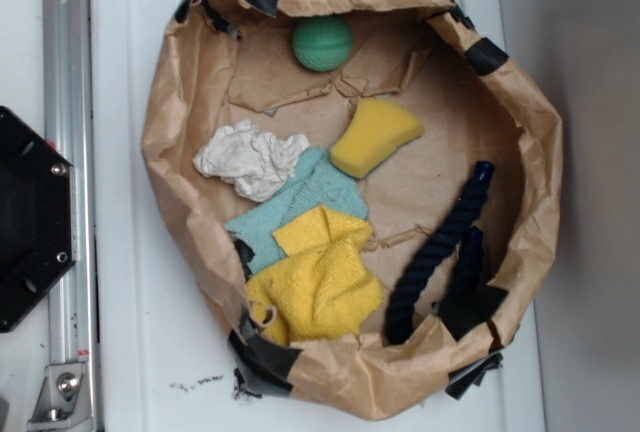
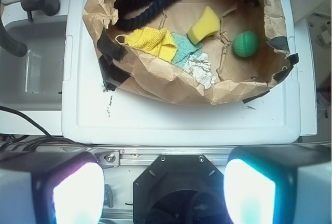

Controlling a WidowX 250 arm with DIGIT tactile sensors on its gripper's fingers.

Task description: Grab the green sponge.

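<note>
The green sponge (image 1: 322, 42) is a round, ribbed ball lying at the far end of a brown paper bag (image 1: 175, 142). The wrist view shows the green sponge (image 2: 245, 44) at the right inside the bag (image 2: 155, 81). My gripper (image 2: 163, 193) appears only in the wrist view, high above and well back from the bag, over the robot's black base (image 2: 174, 182). Its two fingers (image 2: 78, 193) stand wide apart with nothing between them. No part of the gripper shows in the exterior view.
Also in the bag are a yellow sponge (image 1: 375, 135), a white crumpled cloth (image 1: 250, 157), a teal cloth (image 1: 300, 202), a yellow towel (image 1: 320, 287) and a dark blue rope (image 1: 440, 252). The bag rests on a white lid (image 1: 140, 352). A metal rail (image 1: 70, 102) runs along the left.
</note>
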